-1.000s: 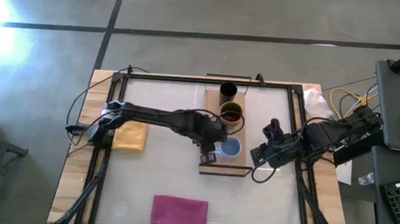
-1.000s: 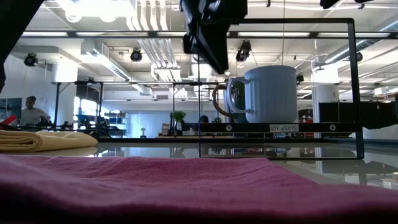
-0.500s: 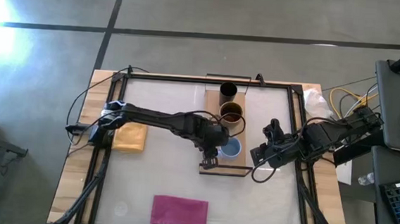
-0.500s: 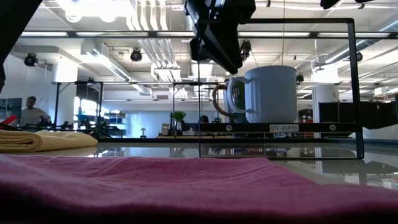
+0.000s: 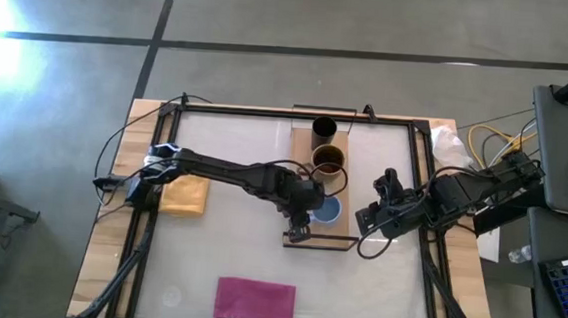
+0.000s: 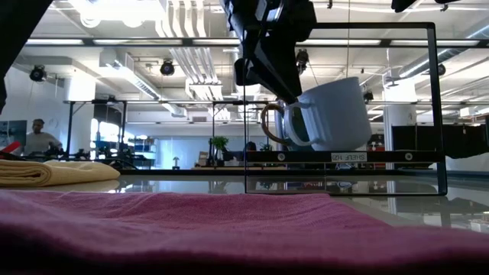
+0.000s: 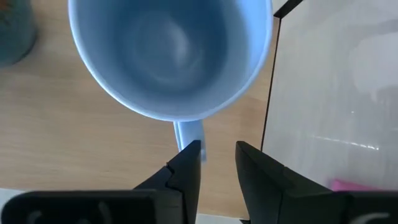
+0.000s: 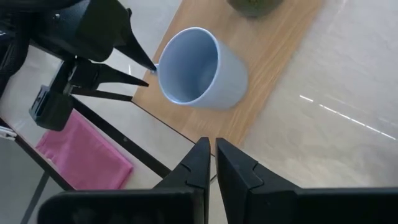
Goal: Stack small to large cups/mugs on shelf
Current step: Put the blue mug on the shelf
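A light blue mug (image 5: 328,211) stands tipped on the near end of the light-wood shelf plank (image 5: 299,165). Its handle side is low and the opposite base edge is raised (image 6: 367,140). A brown glossy mug (image 5: 328,162) and a small black cup (image 5: 324,132) stand upright farther along the plank. My left gripper (image 5: 300,220) is over the blue mug's handle with its fingers a little apart (image 7: 217,158). My right gripper (image 5: 365,225) waits to the right of the plank, shut and empty (image 8: 212,152). My left gripper comes from above, pointing down, and one finger (image 7: 189,155) sits on the outer end of the blue mug's handle (image 7: 186,130). The other finger stands clear beside it with bare wood in the gap. The mug leans toward its handle, with the base edge on that side on the plank.
A thin dark metal frame (image 6: 432,107) rises at the plank's near end. A yellow-tan pad (image 5: 183,194) lies at the table's left and a magenta cloth (image 5: 254,300) near the front edge. A person (image 6: 37,137) stands far back in the room.
My left gripper has moved a little toward the table's right edge, onto the blue mug's handle. The mug stood upright before. It has now tipped toward its handle side, and the base edge away from the handle has lifted off the plank.
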`<state>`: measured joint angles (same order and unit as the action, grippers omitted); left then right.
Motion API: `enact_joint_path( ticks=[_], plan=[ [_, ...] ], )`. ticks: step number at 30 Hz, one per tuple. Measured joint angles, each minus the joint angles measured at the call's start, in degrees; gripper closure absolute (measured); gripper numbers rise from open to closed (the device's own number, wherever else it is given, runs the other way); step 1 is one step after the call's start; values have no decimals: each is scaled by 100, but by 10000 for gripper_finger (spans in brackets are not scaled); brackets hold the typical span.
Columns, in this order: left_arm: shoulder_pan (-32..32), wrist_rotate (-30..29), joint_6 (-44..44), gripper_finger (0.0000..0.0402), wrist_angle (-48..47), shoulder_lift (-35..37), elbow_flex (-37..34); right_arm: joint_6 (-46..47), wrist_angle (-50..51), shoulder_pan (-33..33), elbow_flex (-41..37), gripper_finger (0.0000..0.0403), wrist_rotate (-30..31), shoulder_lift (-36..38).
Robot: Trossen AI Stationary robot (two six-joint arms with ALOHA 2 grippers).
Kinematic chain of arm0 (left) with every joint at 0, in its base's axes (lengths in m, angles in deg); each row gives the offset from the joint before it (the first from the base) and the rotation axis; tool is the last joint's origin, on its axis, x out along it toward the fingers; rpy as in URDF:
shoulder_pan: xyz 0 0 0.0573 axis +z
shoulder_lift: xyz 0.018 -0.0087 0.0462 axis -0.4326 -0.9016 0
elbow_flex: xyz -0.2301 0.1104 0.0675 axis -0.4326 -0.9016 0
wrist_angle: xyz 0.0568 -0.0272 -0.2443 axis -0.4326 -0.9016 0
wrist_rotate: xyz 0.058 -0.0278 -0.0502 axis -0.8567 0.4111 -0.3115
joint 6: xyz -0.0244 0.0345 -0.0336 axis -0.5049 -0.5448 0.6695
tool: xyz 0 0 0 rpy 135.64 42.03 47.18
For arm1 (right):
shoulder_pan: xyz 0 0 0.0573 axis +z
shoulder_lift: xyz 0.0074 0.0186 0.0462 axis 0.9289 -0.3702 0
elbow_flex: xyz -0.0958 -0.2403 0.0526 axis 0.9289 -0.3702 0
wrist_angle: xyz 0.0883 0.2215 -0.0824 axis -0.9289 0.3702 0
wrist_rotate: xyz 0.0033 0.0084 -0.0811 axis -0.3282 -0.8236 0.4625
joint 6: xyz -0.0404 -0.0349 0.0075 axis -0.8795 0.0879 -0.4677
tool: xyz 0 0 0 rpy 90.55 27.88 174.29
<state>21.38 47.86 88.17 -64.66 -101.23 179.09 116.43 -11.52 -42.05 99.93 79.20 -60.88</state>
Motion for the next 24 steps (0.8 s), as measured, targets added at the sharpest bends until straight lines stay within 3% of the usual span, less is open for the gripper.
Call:
enact_joint_path(
  ticks=[11,24],
  plan=[
    [0,-796,3,315,20,67,39,2,-32,0,-70,385,-267,-2],
    [-5,-929,144,315,-187,259,37,457,-210,-7,-979,385,-619,21]
  ],
)
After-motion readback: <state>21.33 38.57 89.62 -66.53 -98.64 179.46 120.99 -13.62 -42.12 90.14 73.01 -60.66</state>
